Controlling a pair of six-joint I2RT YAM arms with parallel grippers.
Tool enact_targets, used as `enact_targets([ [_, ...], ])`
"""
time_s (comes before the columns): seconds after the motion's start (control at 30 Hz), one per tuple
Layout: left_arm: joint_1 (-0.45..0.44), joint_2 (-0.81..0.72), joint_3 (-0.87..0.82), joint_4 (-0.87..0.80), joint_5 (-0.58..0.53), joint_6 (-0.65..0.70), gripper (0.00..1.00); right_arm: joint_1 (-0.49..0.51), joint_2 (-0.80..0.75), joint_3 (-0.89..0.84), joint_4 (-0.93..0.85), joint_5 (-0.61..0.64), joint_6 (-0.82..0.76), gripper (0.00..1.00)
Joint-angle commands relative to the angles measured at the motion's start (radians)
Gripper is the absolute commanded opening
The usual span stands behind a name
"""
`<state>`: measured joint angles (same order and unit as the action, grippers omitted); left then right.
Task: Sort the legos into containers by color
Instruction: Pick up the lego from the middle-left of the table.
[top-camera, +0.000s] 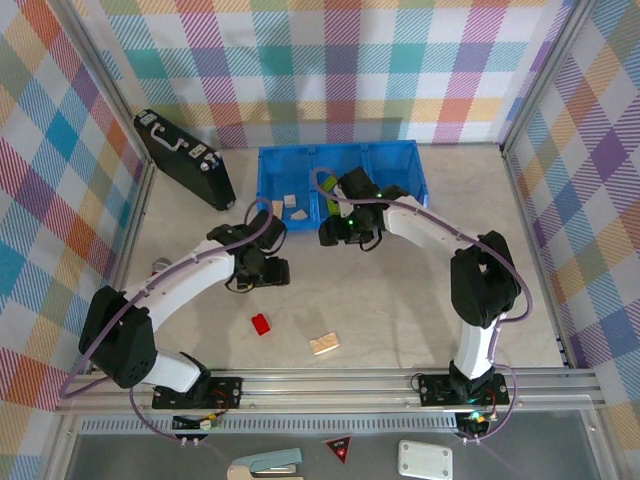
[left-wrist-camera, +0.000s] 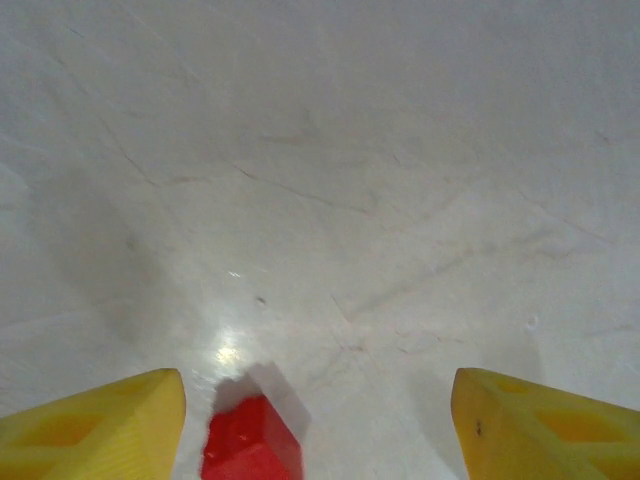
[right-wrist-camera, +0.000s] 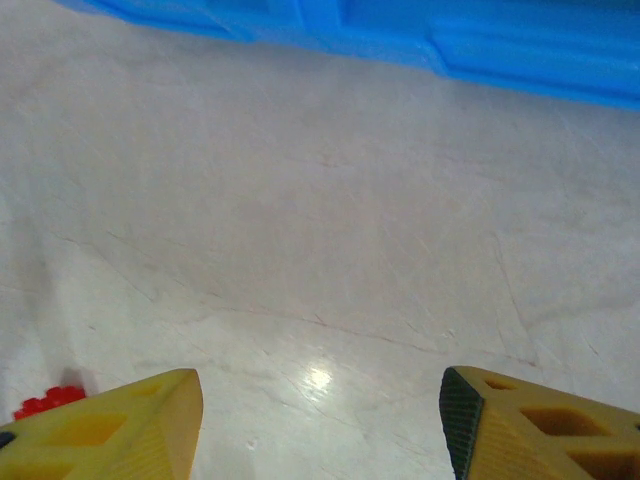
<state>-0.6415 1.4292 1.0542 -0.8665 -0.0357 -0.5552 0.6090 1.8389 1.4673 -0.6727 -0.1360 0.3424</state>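
Two legos (top-camera: 323, 343) loose on the desk (top-camera: 400, 300).
Red brick (left-wrist-camera: 250, 450) lies just nearward of your left claw (left-wrist-camera: 318, 425), jaws apart.

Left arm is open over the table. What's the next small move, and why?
Probably draw the left gripper back a little toward its base to centre it over the red brick, then lower. The jaws stand open and empty. In the wrist view the brick lies loose at the bottom edge, close to one finger rather than midway. In the top view it sits nearer the base than the gripper.
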Motion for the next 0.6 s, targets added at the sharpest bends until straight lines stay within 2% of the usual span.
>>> enact_targets([
  [0.0,-0.085,-0.002,-0.022,-0.017,0.013,-0.116,0.71,-0.007,-0.044,-0.036,0.002,0.051,-0.009,0.66],
  [0.2,-0.228,0.051,-0.016,0.002,0.035,-0.229,0.73,-0.046,-0.075,-0.071,0.028,0.05,0.016,0.66],
  [0.57,-0.42,0.217,0.021,0.081,0.049,-0.444,0.81,-0.113,-0.148,-0.128,0.063,0.026,-0.007,0.66],
])
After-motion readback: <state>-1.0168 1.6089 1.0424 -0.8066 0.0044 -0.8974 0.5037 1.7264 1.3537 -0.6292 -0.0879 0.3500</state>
